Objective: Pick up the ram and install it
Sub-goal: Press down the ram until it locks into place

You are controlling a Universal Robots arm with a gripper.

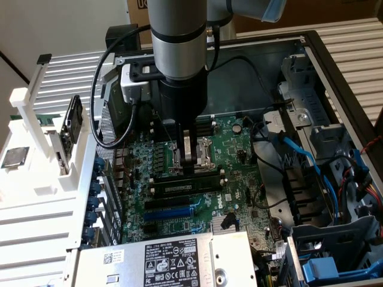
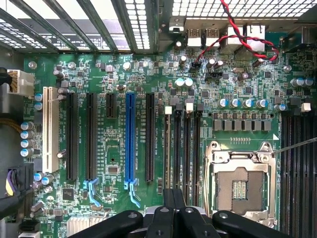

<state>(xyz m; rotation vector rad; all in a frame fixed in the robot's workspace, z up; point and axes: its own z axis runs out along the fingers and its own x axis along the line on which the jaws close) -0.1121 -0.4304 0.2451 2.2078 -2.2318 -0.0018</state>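
Exterior view: black gripper low over green motherboard, fingers clenched on nothing. Just at 6 o'clock from fingertips, the ram, a long thin stick with dark chips and white label strip, standing in its black slot.

Wrist view: gripper close above the ram, seen edge-on between blue expansion slot and silver processor socket.

Probably the seating step; calls for straight, even push until the end clips lock. Contact impossible to confirm.
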